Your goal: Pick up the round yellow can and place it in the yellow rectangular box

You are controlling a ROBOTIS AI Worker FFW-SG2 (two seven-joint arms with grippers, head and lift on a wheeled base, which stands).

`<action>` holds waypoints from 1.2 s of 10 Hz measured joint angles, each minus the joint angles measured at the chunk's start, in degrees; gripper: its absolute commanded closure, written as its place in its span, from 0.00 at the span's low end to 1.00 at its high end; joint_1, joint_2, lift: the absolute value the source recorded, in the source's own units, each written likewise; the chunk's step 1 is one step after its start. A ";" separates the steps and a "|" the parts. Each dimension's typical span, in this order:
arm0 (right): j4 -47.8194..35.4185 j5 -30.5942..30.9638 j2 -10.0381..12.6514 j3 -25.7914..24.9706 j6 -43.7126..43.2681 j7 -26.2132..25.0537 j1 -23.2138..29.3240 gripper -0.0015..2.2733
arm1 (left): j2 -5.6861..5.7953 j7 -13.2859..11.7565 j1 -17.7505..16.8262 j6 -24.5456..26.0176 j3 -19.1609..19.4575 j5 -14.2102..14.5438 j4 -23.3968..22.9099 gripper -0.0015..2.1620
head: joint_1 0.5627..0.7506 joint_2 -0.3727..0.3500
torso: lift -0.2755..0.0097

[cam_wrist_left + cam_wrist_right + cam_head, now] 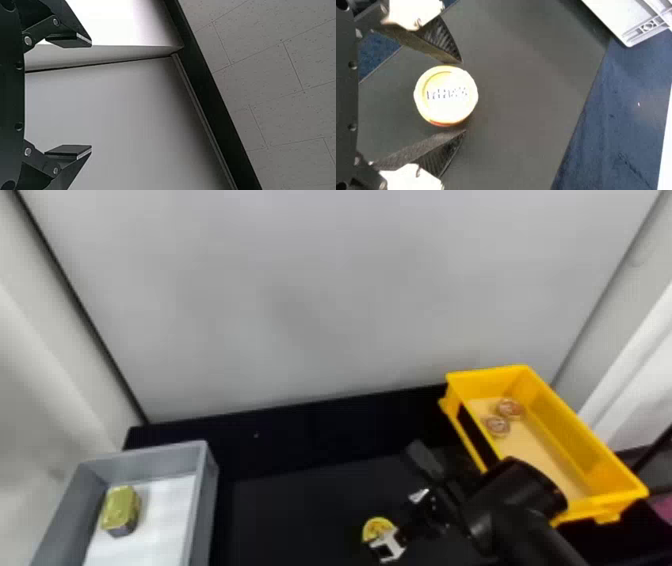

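In the head view my right gripper [425, 512] is low at centre right, above the dark surface. Beside it, partly covered by its pale metal part, lies the round yellow can [376, 528]. The right wrist view has the can [445, 95] lid-on between the two separated fingers of the right gripper [463, 96], with a visible gap on the lower finger's side. The yellow rectangular box [590, 430] stands at the right, behind the right arm. My left gripper [91, 95] is open in the left wrist view, nothing between its fingers, facing wall and ceiling.
Two small round items [509, 408] lie in the yellow box's far end. At the left, a grey bin [202, 490] holds a yellow-green rectangular tin [120, 510]. A pale wall [325, 300] rises behind the dark table [300, 500].
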 measured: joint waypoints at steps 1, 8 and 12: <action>-0.33 0.32 -0.07 0.04 0.54 0.32 0.00 0.31 | 0.00 -0.03 0.01 0.00 -0.04 0.09 0.01 0.15 | 0.95 0.54 | 0.96; -23.58 9.79 -3.33 -7.22 16.71 11.71 5.56 0.31 | -0.27 -0.05 0.61 0.79 0.31 0.59 -0.52 0.15 | 0.95 0.54 | 0.96; -31.58 16.95 -7.17 -16.61 21.12 14.52 4.65 0.31 | 0.75 -0.04 1.60 2.35 2.67 0.60 -2.34 0.15 | 0.95 0.54 | 0.96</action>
